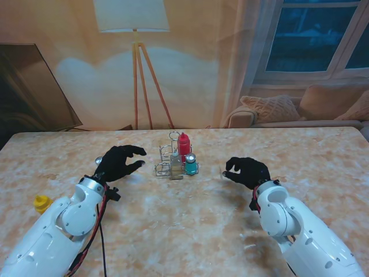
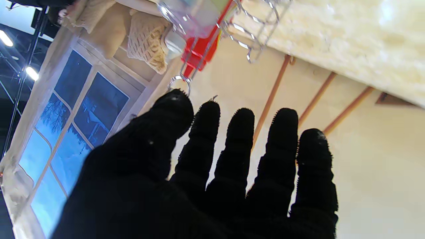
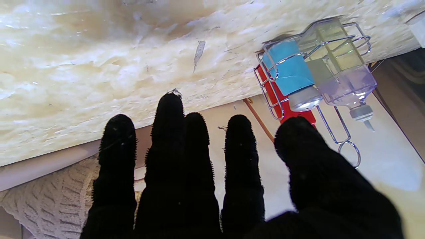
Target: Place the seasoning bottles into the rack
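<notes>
A wire rack (image 1: pixel 165 153) stands at the table's middle. It holds a red bottle (image 1: pixel 184 146), a teal shaker (image 1: pixel 190 164) with a silver cap and a clear bottle (image 1: pixel 176 164). The right wrist view shows the same rack (image 3: pixel 343 137) with the teal shaker (image 3: pixel 292 73), the clear bottle (image 3: pixel 338 73) and the red bottle (image 3: pixel 297 116). My left hand (image 1: pixel 118 163) hovers open just left of the rack, fingers spread and empty. My right hand (image 1: pixel 248 171) hovers open to the rack's right, holding nothing. A yellow-capped bottle (image 1: pixel 41 203) lies beside my left forearm.
The marble table (image 1: pixel 190 231) stretches wide around the rack. In the left wrist view the rack wires (image 2: pixel 252 36) and red bottle (image 2: pixel 199 49) show past my fingers (image 2: pixel 242 132). A floor lamp and sofa stand beyond the far edge.
</notes>
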